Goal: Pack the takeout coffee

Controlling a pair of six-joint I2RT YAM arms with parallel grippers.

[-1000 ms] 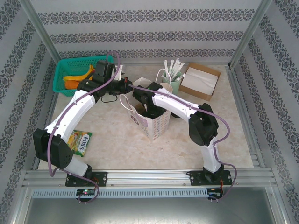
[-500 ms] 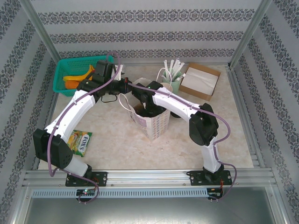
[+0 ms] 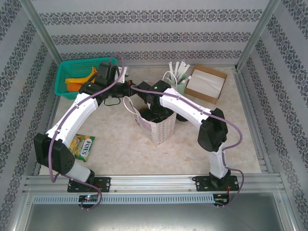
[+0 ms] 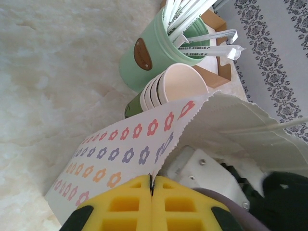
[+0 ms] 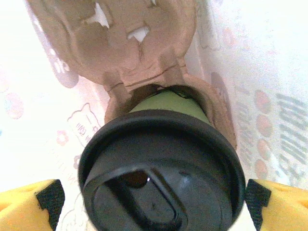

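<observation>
Right pincer (image 5: pixel 154 204): spread as wide as it goes, gripping nothing. Between its two yellow fingers (image 5: pixel 21 204), each tipped with a ribbed black pad: the takeout coffee (image 5: pixel 161 168), a small paper cup with a dark green wall under a round, glossy black plastic lid and a raised oval sip flap on top. Pads level with the lid's rim, one on either side and just beside it; touching or not, impossible to tell. Just beyond the fingertips, a rough brown moulded-pulp cup carrier (image 5: pixel 139 43), matte and fibrous, punched with small slots, with the cup seated in one of its round wells. All around this pincer, the thin walls of a white paper bag (image 5: pixel 269 72), faintly printed.

Left pincer (image 4: pixel 151 190): closed tight, pinching the zigzag-cut rim of that bag between two yellow waffle-moulded fingers (image 4: pixel 120 207). Ahead of the fingertips, the bag's smooth outer face, printed with rows of orange, pink and purple flowers. Farther ahead, a nested stack of lidless cream paper cups (image 4: pixel 175 86) just beside a mint-green cylindrical holder (image 4: pixel 144 53) with a brown oval label, full of white wrapped sticks. Beyond those, a corner of a brown cardboard box (image 4: pixel 216 77). Underneath, a cream marbled table top (image 4: pixel 57 72).

Seen from above: right pincer down in the bag's mouth, left pincer at the rim beside it.
</observation>
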